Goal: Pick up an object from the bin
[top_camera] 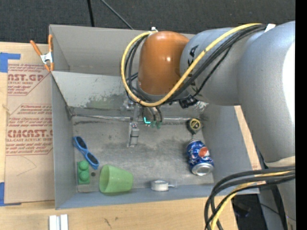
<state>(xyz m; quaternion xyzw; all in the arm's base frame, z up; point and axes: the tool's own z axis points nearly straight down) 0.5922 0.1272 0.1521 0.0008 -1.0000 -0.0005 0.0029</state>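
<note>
My gripper point(144, 130) hangs below the orange cover over the bare middle of the bin floor, toward the back wall. Its fingers stand apart, open, with nothing between them; the left fingertip point(133, 137) is close to the floor. The nearest things lie to its right: a small round black-and-yellow object point(194, 124) by the right wall, and a crushed blue soda can point(199, 158) in front of that. None of them touches the gripper.
Along the front of the bin lie a green plastic cup point(115, 179) on its side, a small grey-white round object point(159, 185), blue sunglasses point(85, 152) and a green knobbly toy point(84, 171) in the front left corner. The arm covers the bin's back right.
</note>
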